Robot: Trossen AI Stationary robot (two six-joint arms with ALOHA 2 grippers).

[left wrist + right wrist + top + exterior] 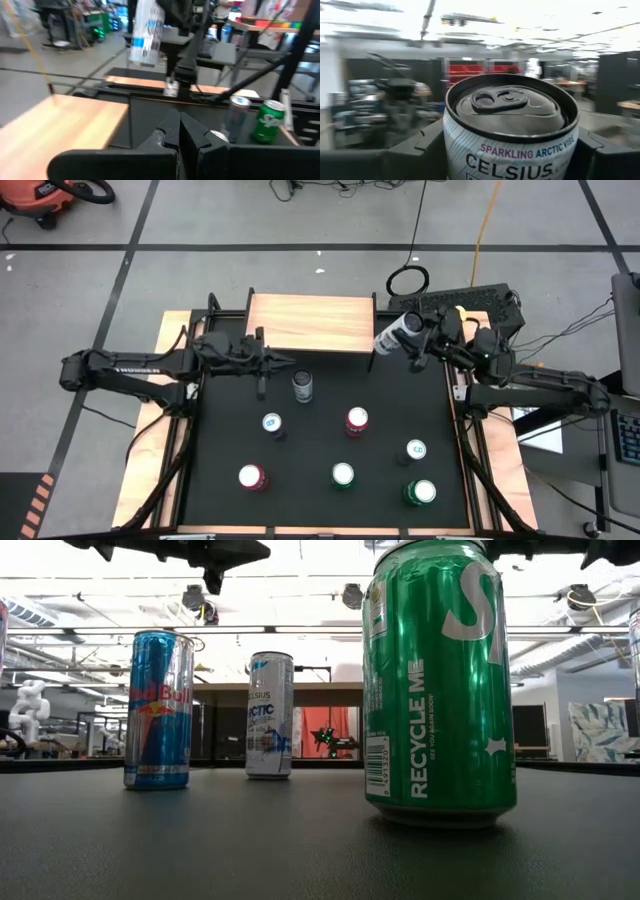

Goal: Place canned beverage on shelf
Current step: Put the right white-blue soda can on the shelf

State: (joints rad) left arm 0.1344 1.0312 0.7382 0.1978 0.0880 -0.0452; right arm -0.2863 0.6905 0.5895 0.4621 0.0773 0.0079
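The white Celsius can (512, 131) filled the right wrist view, clamped between the right gripper (418, 332) fingers and carried tilted in the air just off the shelf (310, 322) at its right end. Carry step; next it likely needed uprighting and lowering onto the board. Left gripper (262, 363), fingers together, waited beside the shelf's front edge.

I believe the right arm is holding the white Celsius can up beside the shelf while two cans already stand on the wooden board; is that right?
Not quite: the shelf has no cans on its board, as the high view shows. The rest holds: the right gripper holds the white Celsius can beside the shelf's right end, its fingers on both sides.
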